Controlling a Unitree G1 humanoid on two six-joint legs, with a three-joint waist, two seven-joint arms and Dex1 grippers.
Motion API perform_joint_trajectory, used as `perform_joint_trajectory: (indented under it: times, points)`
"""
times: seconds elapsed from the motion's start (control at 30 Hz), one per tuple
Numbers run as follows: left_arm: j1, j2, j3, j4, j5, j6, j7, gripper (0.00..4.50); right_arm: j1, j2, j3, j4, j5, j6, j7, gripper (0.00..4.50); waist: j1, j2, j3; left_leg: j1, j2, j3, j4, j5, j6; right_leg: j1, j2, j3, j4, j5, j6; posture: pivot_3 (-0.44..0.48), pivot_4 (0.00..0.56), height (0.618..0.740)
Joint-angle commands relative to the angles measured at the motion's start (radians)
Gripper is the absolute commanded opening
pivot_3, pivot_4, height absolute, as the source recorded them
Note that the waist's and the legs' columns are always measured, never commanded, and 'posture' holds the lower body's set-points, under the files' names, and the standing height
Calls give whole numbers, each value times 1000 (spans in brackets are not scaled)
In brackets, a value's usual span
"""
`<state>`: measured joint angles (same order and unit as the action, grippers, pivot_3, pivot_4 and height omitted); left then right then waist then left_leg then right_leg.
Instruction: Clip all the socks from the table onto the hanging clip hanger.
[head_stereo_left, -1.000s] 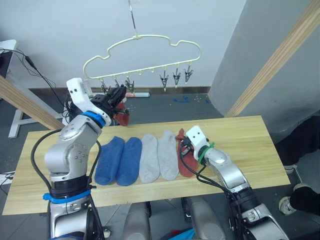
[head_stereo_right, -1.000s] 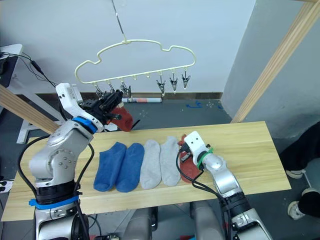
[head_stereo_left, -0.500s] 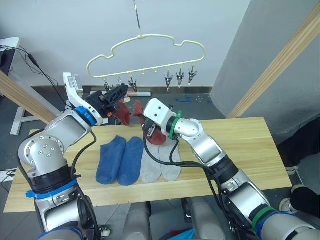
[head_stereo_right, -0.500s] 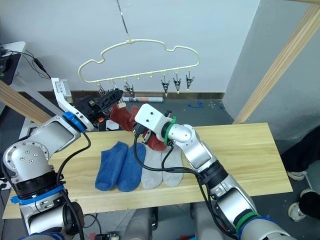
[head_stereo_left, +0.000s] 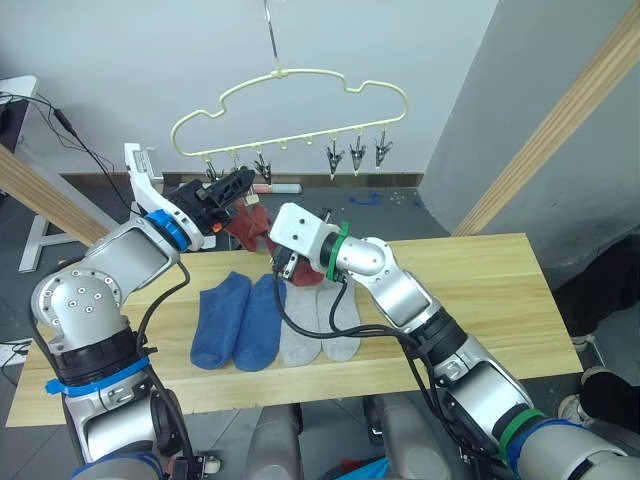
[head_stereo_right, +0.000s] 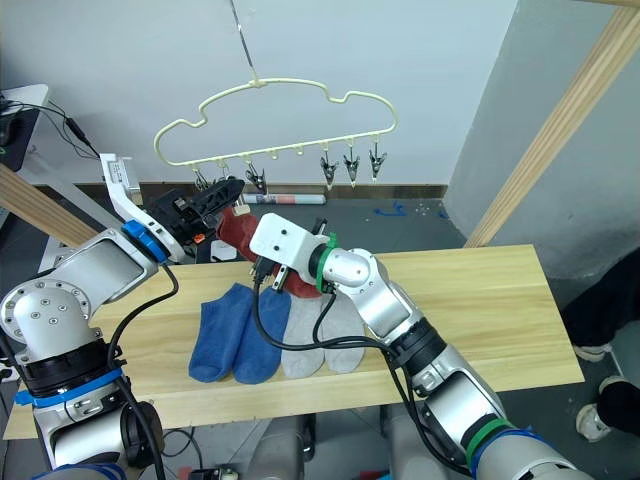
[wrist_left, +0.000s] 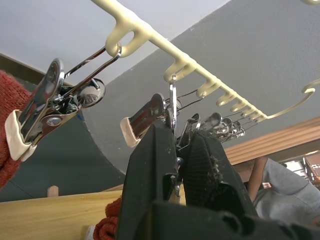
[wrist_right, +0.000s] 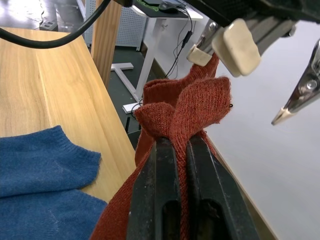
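Note:
The pale yellow-green clip hanger (head_stereo_left: 290, 108) hangs above the far edge of the table (head_stereo_left: 480, 280). My left gripper (head_stereo_left: 238, 183) is shut on one of its left metal clips (wrist_left: 171, 107), squeezing its handles. A rust red sock (head_stereo_left: 245, 222) hangs just below that spot. My right gripper (head_stereo_left: 270, 240) is shut on a second rust red sock (wrist_right: 200, 107), holding its cuff right under the clip's pale pads (wrist_right: 235, 45); its tail (head_stereo_left: 308, 272) droops toward the table. Two blue socks (head_stereo_left: 238, 322) and two light grey socks (head_stereo_left: 320, 325) lie side by side on the table.
Three free clips (head_stereo_left: 355, 155) hang at the hanger's right end. Slanted wooden poles stand at the right (head_stereo_left: 545, 125) and left (head_stereo_left: 50, 205). A white desk with cables (head_stereo_left: 20, 100) is far left. A person's dark-clothed leg (head_stereo_left: 600, 285) is beside the table's right end.
My right arm lifted the rust red sock off the table's right side and carried it up and left to the clip beside my left gripper. The left gripper stayed at the hanger's clips.

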<state>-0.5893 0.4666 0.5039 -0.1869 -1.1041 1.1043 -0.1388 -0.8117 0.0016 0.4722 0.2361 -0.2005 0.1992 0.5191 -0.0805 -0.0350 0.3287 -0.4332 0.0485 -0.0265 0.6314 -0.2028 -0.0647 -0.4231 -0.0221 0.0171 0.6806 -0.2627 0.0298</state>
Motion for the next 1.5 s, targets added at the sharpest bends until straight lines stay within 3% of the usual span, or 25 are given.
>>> perform_joint_trajectory:
  times: [0.03,0.5,0.77,0.93,1.17,1.37,1.5]
  points:
    - [15,6,-5,-48,-26,-20,1,291,-35,21,-1,-39,-10,-43,-7,0,0,0,0,0,0,0,0,0,0,0,0,0,0,0,0,-121,320,733]
    - [48,7,-13,-52,-16,-64,3,291,-36,22,-24,-76,-1,-39,3,0,1,0,0,0,0,0,0,0,0,0,0,0,0,0,0,-121,323,733]
    - [52,4,-14,-55,-27,-80,11,291,64,-7,-30,-131,10,22,21,0,3,0,0,0,0,0,0,0,0,0,0,0,0,0,0,-110,327,733]
    - [61,30,-33,-64,16,-101,-5,291,158,-114,-47,-269,16,84,89,0,7,0,0,0,0,0,0,0,0,0,0,0,0,0,0,-107,335,733]
    - [90,53,-99,-76,133,-193,-62,291,269,-356,-156,-506,75,270,220,0,16,0,0,0,-1,0,-1,0,0,0,0,1,0,0,0,-122,346,733]
    - [118,49,-146,-86,210,-257,-99,291,355,-533,-192,-506,67,313,262,0,18,0,0,0,-1,1,-2,0,0,0,0,1,-1,-1,2,-131,347,733]
    - [124,48,-158,-85,235,-279,-117,291,414,-565,-150,-442,46,279,251,0,14,0,0,0,0,2,-2,0,0,0,0,2,-1,-3,5,-125,344,733]
